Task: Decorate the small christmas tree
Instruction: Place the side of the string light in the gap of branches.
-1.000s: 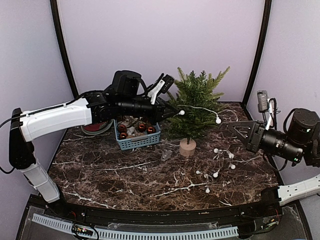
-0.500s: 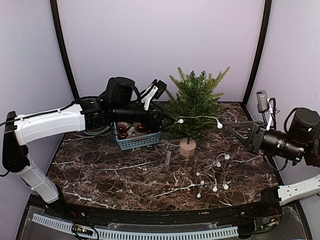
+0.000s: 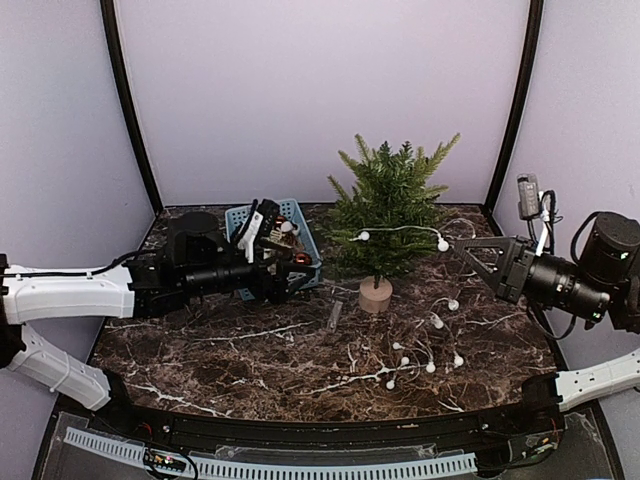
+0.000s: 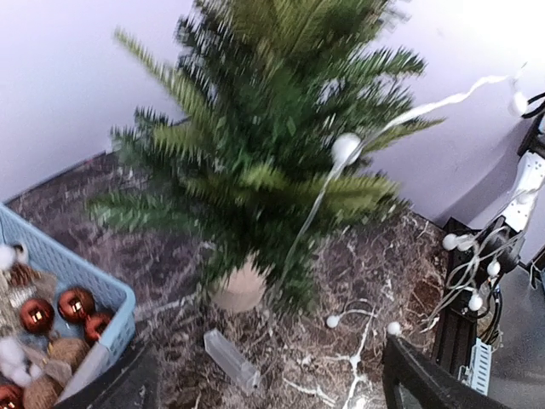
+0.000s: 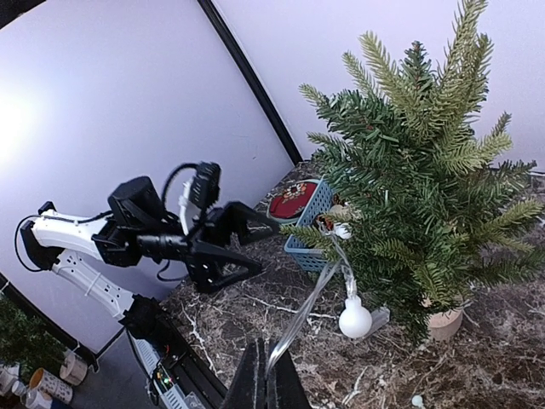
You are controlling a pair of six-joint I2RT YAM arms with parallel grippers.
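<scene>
Tools: left tool (image 5: 266,247) spread empty, right tool (image 3: 452,241) clamped on one light string (image 3: 400,230) draping one small christmas tree (image 3: 388,200).

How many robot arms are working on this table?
2. The left arm lies low at the left, by the blue basket; the right arm reaches in from the right toward the small christmas tree.

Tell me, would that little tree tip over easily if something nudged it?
Probably: the small christmas tree is bushy and tall over a thin stem and narrow wooden base. The light string draped across its branches could drag it sideways if pulled.
</scene>
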